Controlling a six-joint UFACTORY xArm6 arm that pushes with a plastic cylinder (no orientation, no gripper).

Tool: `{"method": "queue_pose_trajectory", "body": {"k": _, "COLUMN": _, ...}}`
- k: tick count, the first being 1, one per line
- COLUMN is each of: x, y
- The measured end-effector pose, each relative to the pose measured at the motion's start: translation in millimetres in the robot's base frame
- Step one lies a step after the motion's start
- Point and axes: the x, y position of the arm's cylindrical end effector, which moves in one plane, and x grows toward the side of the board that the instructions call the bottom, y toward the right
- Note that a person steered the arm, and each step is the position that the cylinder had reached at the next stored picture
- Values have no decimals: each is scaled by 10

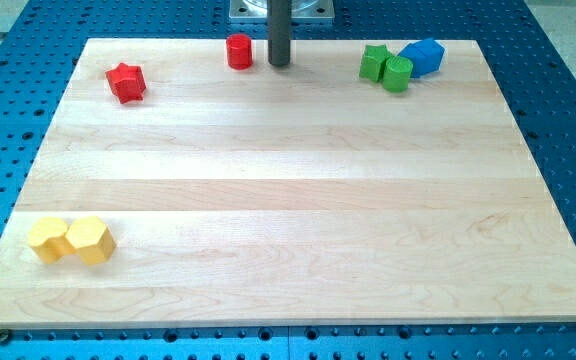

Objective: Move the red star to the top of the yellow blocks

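My dark tip [279,63]; red star [126,82], red cylinder [239,51], two yellow blocks [70,240], green blocks [386,68], blue block [424,56]; pale wood-grain worktop [288,200].

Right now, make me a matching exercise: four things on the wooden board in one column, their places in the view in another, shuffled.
1. red star-shaped block
2. pair of yellow blocks
3. red cylinder block
4. blue block

A. bottom left
B. top right, beside two green blocks
C. top left
D. just left of my tip

Pairs: 1-C, 2-A, 3-D, 4-B
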Motion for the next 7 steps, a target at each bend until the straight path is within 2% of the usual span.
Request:
{"method": "queue_pose_trajectory", "body": {"k": 1, "x": 338, "y": -957}}
{"method": "queue_pose_trajectory", "body": {"k": 2, "x": 305, "y": -793}}
{"method": "queue_pose_trajectory", "body": {"k": 3, "x": -88, "y": -727}}
{"method": "queue_pose_trajectory", "body": {"k": 4, "x": -45, "y": -1533}}
{"method": "queue_pose_trajectory", "body": {"k": 5, "x": 201, "y": -1874}}
{"method": "queue_pose_trajectory", "body": {"k": 7, "x": 1008, "y": -1650}}
